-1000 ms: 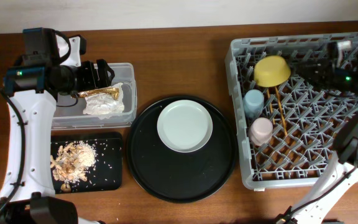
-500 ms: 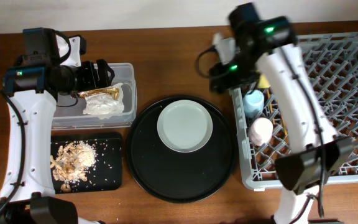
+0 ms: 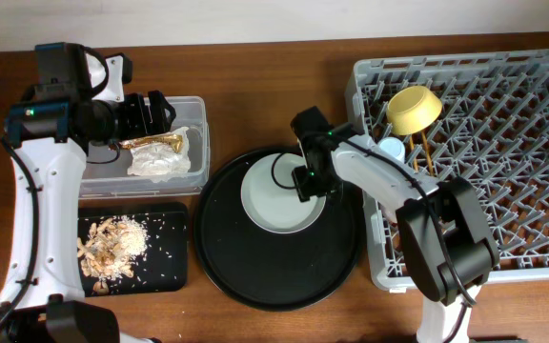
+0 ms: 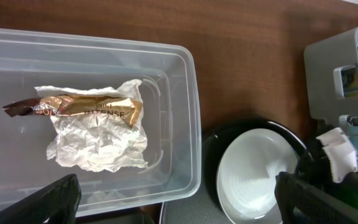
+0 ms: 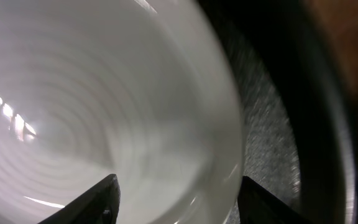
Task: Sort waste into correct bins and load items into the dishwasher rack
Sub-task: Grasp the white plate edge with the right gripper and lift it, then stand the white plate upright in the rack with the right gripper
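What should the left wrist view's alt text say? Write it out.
A clear plastic tub holds a crumpled white napkin with a gold-brown wrapper lying on it. To its right, a pale plate sits on a round black tray.

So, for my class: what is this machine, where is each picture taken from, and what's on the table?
Two robot arms work at a table. One picture looks down from above; the other two come from cameras on the wrists. The left end effector, open and empty, hovers above a clear tub holding a napkin and a wrapper. The right end effector, also open, is over a plate on a round black tray. Food scraps lie in a small black tray; the grey rack holds a yellow bowl.
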